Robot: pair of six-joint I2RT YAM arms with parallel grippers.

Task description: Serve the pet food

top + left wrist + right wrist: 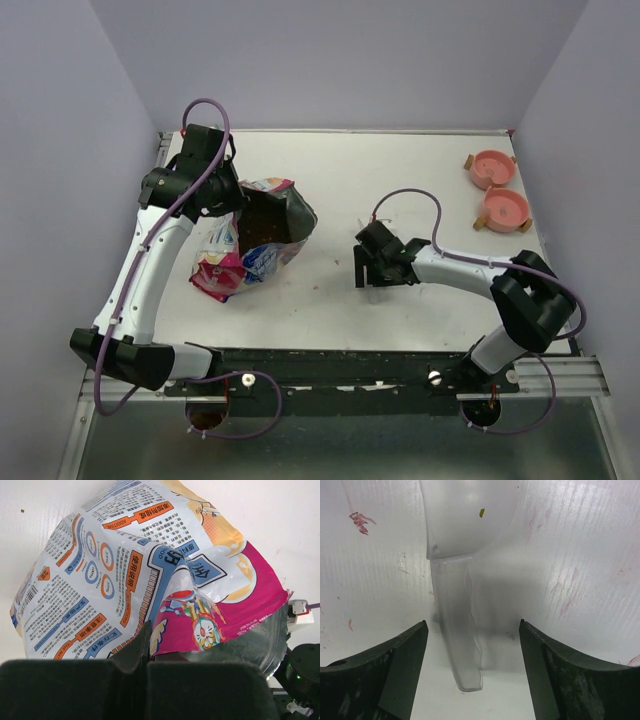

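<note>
Right fingers (375, 675) stand spread either side of the clear scoop handle (460, 645), flat on the surface (580, 555); centre, lower, then close squarely. Left fingers (75, 690), pressed together, pinch the bag (115, 580) rim, kibble (264, 218) inside its open mouth.

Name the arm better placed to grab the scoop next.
Right. The right gripper, open, straddles the scoop handle on the table; the left gripper is shut on the bag.

Printed bag (228, 262), clear scoop (452, 580), two pink bowls (490, 168) on white table (330, 180)
</note>
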